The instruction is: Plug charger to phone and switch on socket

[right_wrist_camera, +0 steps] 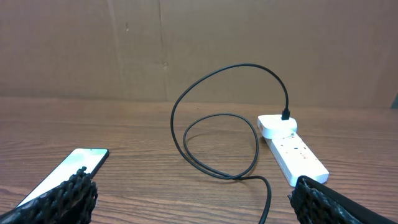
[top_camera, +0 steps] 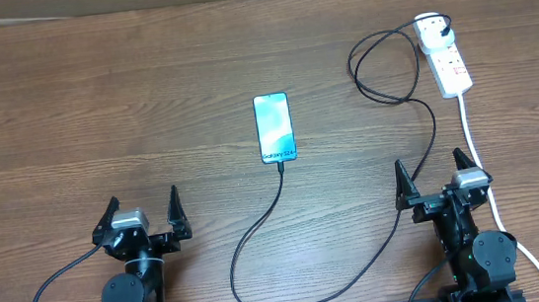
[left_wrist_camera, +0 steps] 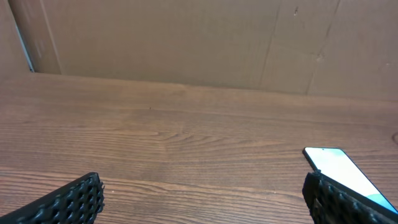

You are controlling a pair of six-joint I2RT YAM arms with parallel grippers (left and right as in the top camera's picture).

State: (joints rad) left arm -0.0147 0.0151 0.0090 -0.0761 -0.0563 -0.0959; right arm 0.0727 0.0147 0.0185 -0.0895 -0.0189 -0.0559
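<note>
While both arms sit at the near edge of the wooden table (top_camera: 96,98), neither claw has hold of anything: the left gripper (top_camera: 144,205) has its two black fingers spread wide over bare wood, and the right gripper (top_camera: 431,167) stands just as wide. The phone (top_camera: 274,128) lies flat near the middle of the table, between the two arms and farther out, its pale blue screen up and the "Galaxy S24+" lettering at the end nearest the robot. From above, the charger (top_camera: 280,175) meets that near end of the phone and its tip looks seated there, though the joint is too small to be sure. Its thin black cable sweeps toward the robot, curves right in front of the right arm, then runs up past that gripper's left side and coils in loose loops before reaching the socket (top_camera: 446,55). That white strip lies at the far right, and a white charger block stands in its far end, with the black cable plugged into it. A thick white cord (top_camera: 467,122) leaves its near end and trails past the right arm. I cannot tell the switch's position.
</note>
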